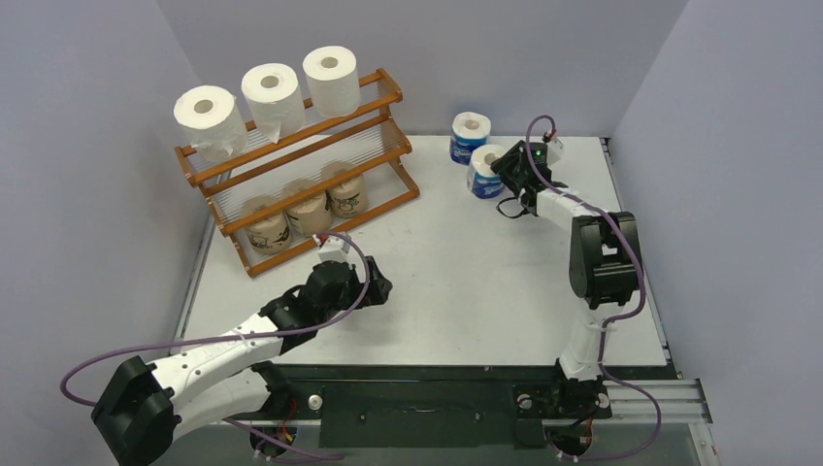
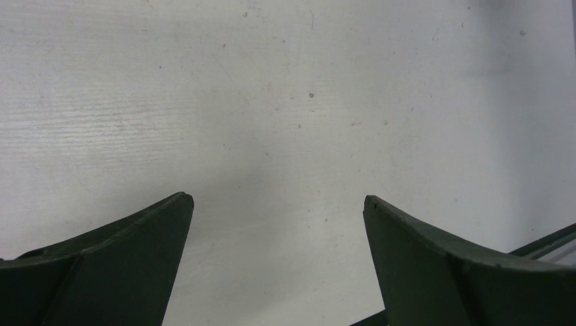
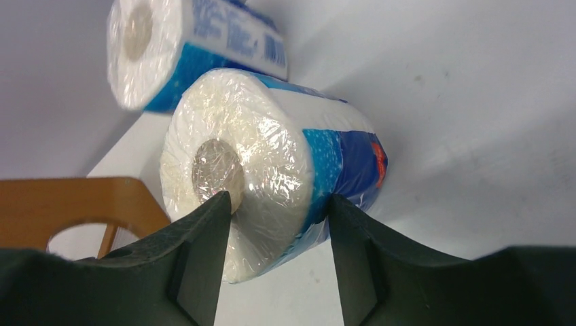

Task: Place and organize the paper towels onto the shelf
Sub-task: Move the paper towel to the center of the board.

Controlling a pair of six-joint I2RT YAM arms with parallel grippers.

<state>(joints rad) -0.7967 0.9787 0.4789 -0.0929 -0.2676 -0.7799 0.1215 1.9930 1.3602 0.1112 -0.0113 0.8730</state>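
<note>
The wooden shelf (image 1: 291, 146) stands at the back left. Three white rolls (image 1: 274, 95) lie on its top tier and three brown-wrapped rolls (image 1: 307, 212) on its bottom tier. Two blue-and-white rolls are on the table at the back right. My right gripper (image 3: 280, 198) is shut on the nearer roll (image 3: 272, 156), one finger on its cored end face and the other on its blue side; this roll (image 1: 482, 173) leans slightly. The other blue roll (image 1: 470, 136) stands just behind it. My left gripper (image 2: 278, 198) is open over bare table, near the shelf's front corner (image 1: 380, 286).
Grey walls close in the table (image 1: 466, 282) at the back and on both sides. A corner of the shelf's side panel (image 3: 88, 200) shows at the left of the right wrist view. The second blue roll (image 3: 170, 47) lies close behind the held one.
</note>
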